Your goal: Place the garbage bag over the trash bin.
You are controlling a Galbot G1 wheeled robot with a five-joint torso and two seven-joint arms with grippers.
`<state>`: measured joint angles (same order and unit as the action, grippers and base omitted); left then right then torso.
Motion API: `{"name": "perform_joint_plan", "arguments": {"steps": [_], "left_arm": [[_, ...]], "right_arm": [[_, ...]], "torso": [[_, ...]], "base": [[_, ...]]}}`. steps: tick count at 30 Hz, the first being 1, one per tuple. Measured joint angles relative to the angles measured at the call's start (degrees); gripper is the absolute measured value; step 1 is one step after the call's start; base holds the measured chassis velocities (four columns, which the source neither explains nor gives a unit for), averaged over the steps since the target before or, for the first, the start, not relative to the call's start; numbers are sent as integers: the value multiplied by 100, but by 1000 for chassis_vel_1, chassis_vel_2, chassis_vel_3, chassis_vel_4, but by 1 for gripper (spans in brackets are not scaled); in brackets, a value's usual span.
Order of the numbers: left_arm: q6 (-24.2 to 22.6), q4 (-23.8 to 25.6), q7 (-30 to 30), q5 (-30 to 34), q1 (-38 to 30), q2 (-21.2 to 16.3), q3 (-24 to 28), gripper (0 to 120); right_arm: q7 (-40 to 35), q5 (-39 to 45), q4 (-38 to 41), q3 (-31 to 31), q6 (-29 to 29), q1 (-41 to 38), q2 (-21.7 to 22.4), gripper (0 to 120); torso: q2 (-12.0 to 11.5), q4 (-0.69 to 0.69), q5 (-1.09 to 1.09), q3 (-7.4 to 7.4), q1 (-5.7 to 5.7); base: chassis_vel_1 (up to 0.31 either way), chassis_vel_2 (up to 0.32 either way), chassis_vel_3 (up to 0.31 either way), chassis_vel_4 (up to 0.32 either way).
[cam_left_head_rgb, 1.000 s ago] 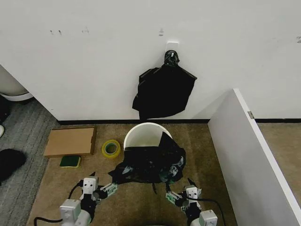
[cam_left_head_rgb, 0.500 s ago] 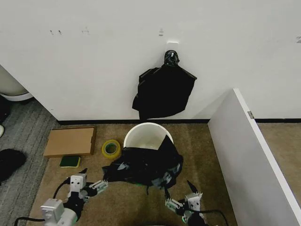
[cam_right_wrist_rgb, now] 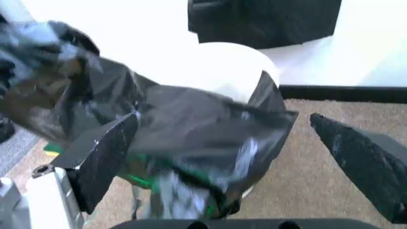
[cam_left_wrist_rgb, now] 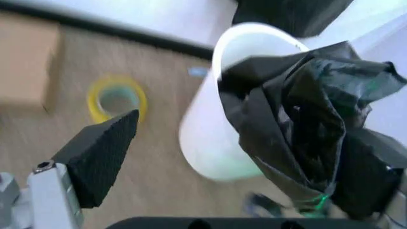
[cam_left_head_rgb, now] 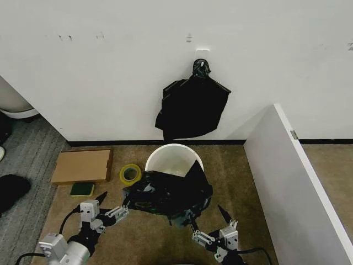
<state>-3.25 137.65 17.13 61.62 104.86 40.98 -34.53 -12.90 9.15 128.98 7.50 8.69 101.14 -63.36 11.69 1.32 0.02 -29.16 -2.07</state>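
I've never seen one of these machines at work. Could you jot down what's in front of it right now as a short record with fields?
Bin: round white trash bin on the brown carpet by the wall
Bag: black garbage bag draped over the bin's near side; far rim bare
Left tool: left tool open, low beside the bag, not gripping it
Right tool: right tool open, just below the bag, holding nothing
On the wall: another black bag hanging from a hook
Nearby floor: yellow tape roll, flat cardboard box, green sponge
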Motion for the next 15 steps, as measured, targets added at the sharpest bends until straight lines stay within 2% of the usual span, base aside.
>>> {"name": "perform_joint_plan", "arguments": {"steps": [1,2,4,6,8,10,15], "left_arm": [[0,0,0,0,0,0,0,100],[-199,0,45,385,-135,-21,-96,100],[-279,1,34,474,-218,-34,-225,100],[-283,31,-50,313,-212,-52,-313,100],[-119,78,-399,-180,-134,-84,-359,100],[-31,99,-588,-362,-101,-100,-347,100],[85,154,-930,-792,-20,-69,-211,100]], "right_arm": [[0,0,0,0,0,0,0,100],[0,68,30,25,19,-49,28,100],[-2,144,119,51,23,-92,55,100],[-22,194,225,72,16,-111,78,100],[-79,284,389,112,-21,-152,111,100],[-93,363,467,133,-44,-185,133,100],[-30,1108,751,325,-362,-540,419,100]], "torso": [[0,0,0,0,0],[0,1,-3,0,0],[0,0,-1,0,0],[0,0,-2,0,0],[0,0,-1,0,0],[0,0,-2,0,0],[0,1,-2,0,0]], "base": [[0,0,0,0],[0,0,0,0],[0,0,0,0],[0,0,0,0],[0,0,0,0],[0,0,0,0],[0,0,0,0]]}}
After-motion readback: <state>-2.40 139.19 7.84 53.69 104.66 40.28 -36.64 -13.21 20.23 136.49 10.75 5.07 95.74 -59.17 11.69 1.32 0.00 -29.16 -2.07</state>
